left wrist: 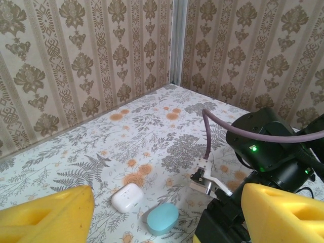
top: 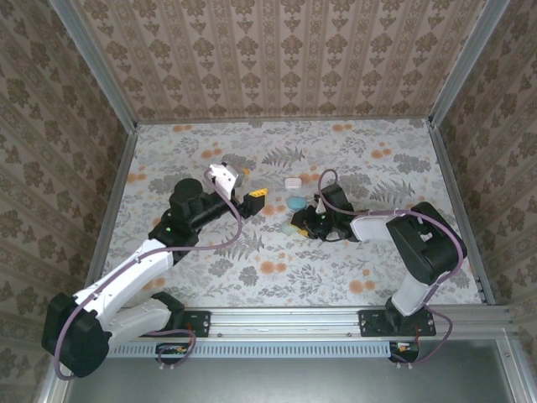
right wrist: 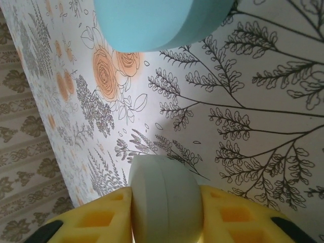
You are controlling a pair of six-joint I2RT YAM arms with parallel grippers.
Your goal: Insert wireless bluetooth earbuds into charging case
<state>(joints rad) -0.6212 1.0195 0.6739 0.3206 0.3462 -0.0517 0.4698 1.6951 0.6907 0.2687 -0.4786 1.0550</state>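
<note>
A: Well, what could go wrong from here?

B: The right gripper [right wrist: 164, 215] is narrow, pinching the paler green-white oval plastic half [right wrist: 162, 185] on edge between its yellow pads [right wrist: 238, 217]. That shell looks smooth and rounded, so I'd guess any slackening of the squeeze could let it twist or squirt out onto the floral-patterned surface [top: 336, 269].

A: Anything else?

B: The light teal oval plastic case half [left wrist: 163, 218] lies unheld. A nudge from either arm could slide it, perhaps against the small white rounded-square plastic item [left wrist: 126, 197] just beside it.

A: And where is it relative to the grippers?

B: Flat on the surface, ahead of the right gripper, near the held half but apart from it. The left gripper [left wrist: 167, 195] hangs above with its fingers wide and empty; the teal half lies below, between them.
</note>
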